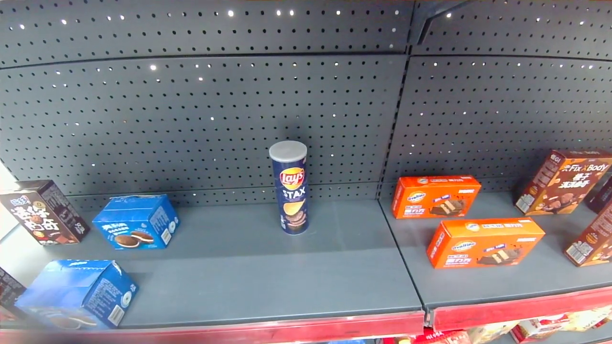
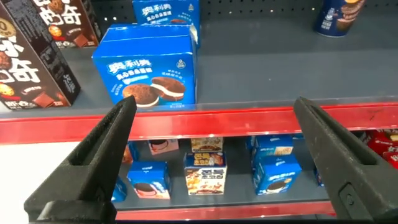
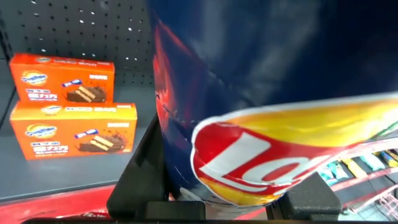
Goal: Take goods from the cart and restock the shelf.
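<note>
chip can (image 3: 261,93) sits gripped btwn r pincer (image 3: 227,190) jaws.

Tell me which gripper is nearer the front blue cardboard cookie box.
Left. The left gripper hangs open before the blue cookie box; the right gripper, shut on a blue crisp can, faces the orange cardboard boxes.

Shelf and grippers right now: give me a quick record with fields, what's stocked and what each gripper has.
shelf centre: standing chips can, upright
shelf left: blue cookie boxes
shelf right: orange boxes
left gripper: open, empty, before the red shelf edge
right gripper: shut on held chips can
</note>
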